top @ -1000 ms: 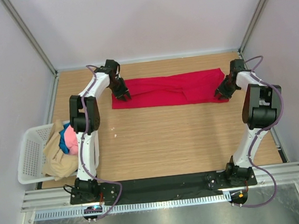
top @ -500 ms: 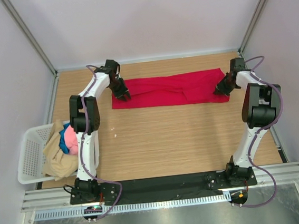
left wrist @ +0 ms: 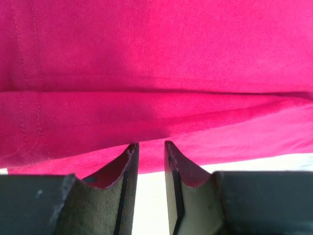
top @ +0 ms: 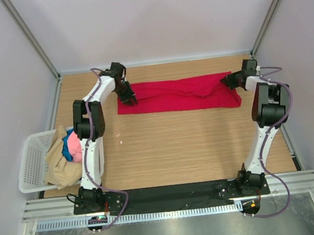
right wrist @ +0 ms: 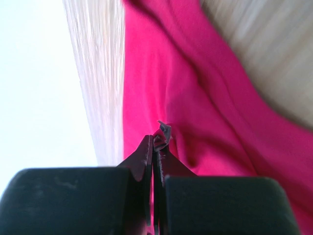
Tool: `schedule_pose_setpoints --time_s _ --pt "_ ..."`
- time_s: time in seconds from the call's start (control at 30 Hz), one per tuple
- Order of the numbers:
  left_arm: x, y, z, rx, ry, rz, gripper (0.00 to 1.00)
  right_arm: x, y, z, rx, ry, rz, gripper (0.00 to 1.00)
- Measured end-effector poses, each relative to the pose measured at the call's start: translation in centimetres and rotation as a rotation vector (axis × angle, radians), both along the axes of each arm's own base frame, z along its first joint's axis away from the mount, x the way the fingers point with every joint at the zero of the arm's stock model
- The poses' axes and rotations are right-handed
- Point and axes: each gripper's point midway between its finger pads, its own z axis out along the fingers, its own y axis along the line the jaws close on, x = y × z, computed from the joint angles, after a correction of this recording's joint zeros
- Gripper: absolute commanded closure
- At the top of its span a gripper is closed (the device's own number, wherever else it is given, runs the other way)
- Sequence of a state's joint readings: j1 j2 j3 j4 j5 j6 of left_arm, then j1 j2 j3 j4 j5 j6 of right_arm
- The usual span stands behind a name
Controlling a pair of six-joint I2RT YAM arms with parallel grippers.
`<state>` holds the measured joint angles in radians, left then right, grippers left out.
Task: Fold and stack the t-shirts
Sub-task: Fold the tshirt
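Matt red cloth t-shirt (top: 177,95), wood-grain table (top: 176,143), white plastic mesh basket (top: 32,158)

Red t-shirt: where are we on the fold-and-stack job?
Done: the red t-shirt lies on the table as a long strip, apparently folded lengthwise. In hand: right end effector is shut on its right end; left end effector sits at the left end, jaws slightly apart. Left: crosswise folds, plus the beige, blue and pink shirts heaped in the basket. No stack yet.
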<state>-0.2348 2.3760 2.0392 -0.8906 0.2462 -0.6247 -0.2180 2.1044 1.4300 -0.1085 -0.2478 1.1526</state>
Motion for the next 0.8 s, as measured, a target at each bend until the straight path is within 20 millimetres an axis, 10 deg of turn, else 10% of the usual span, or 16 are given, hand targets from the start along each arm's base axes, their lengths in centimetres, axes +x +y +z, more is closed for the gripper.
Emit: schedule_pose_setpoints --time_s 0.23,0.53,0.8 --pt "0.5 -0.1 0.2 -0.004 -0.012 0.004 0.72 3.6 -0.1 -1.9 0.131 -0.053 -0.110 0.99" --pt "0.9 -0.1 -0.7 -0.008 0.000 0.028 0.72 9.0 1.1 1.0 0.189 -0.202 -0.082 0.87" --pt "2.2 0.6 0.3 -0.015 -0.034 0.050 0.69 10.8 2.6 2.5 0.125 -0.253 0.070 0.45"
